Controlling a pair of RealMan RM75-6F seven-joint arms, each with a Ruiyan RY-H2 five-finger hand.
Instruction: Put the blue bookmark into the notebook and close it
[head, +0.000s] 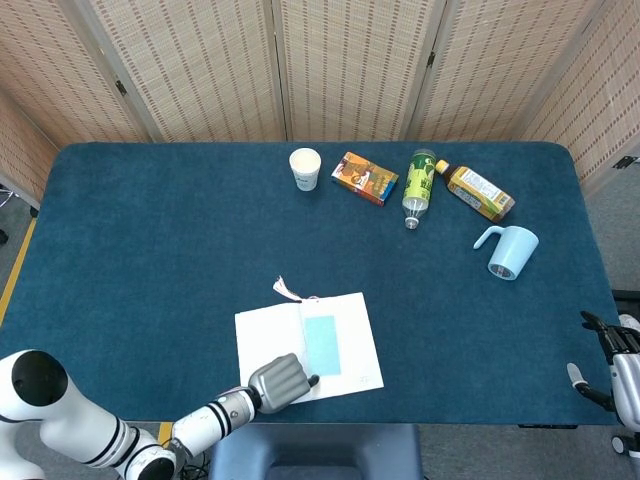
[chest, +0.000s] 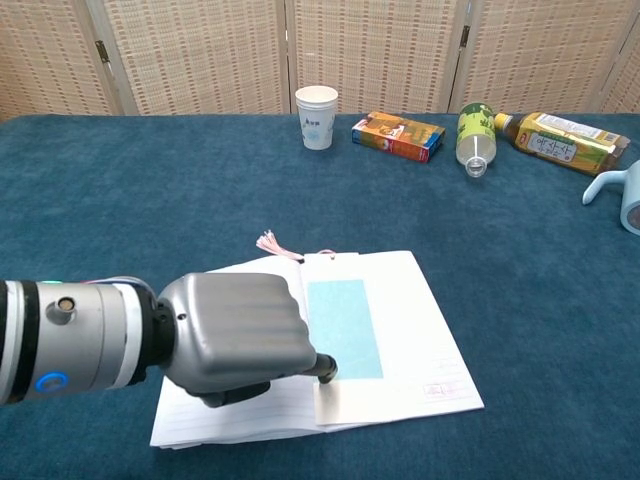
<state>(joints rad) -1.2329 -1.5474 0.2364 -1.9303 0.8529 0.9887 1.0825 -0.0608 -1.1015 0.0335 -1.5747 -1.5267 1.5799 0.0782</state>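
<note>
The notebook (head: 350, 325) (chest: 420, 320) lies open near the table's front edge. The blue bookmark (head: 320, 344) (chest: 344, 327) lies flat on its right page, beside the spine, with a pink tassel (head: 287, 290) (chest: 271, 243) sticking out past the far edge. My left hand (head: 277, 381) (chest: 232, 337) hovers over the left page at the near edge, fingers curled in, holding nothing; one fingertip reaches near the bookmark's near left corner. My right hand (head: 611, 355) sits off the table's right edge, fingers apart, and shows only in the head view.
Along the far side stand a white paper cup (head: 305, 167) (chest: 317, 116), an orange carton (head: 364, 178) (chest: 398, 137), a lying green bottle (head: 419, 185) (chest: 476, 133) and a lying yellow bottle (head: 479, 192) (chest: 557, 141). A light blue mug (head: 507, 251) (chest: 629, 195) lies at the right.
</note>
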